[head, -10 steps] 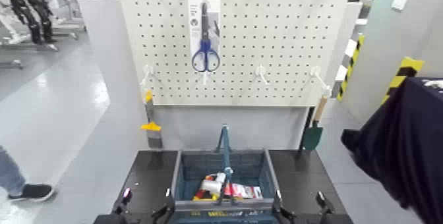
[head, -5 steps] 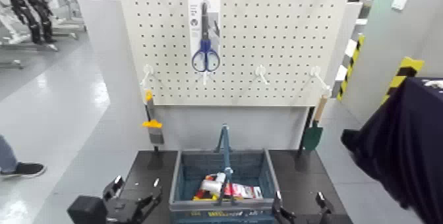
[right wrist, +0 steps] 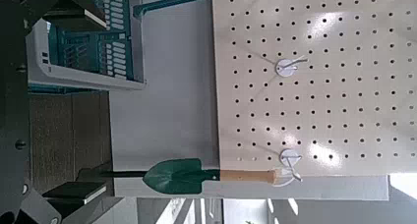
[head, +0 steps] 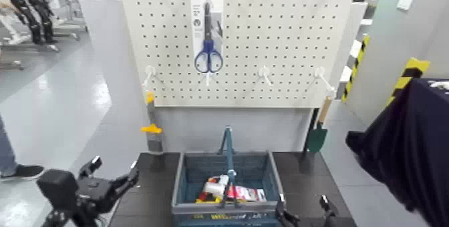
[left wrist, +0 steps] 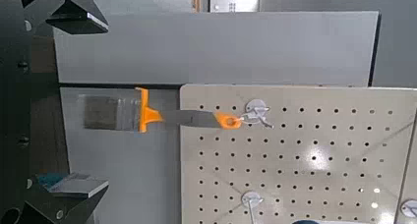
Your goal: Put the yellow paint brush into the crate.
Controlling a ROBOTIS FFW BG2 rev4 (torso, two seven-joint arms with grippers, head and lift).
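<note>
The left pincer (head: 112, 169), wide apart and empty, is near the yellow brush (head: 152, 129), which hangs from the pegboard (head: 234, 43) left of the crate (head: 257, 207). The right pincer (head: 305, 205), also wide and empty, waits right of the crate.

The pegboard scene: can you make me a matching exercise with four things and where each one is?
Things
1. Paint brush
2. Scissors
3. Green trowel
4. Left claw

Places
A. Hanging at the pegboard's lower right corner
B. Open, in front of the board, left of the crate
C. Hanging at the board's lower left corner
D. On a white card, high on the board

Pairs: 1-C, 2-D, 3-A, 4-B
</note>
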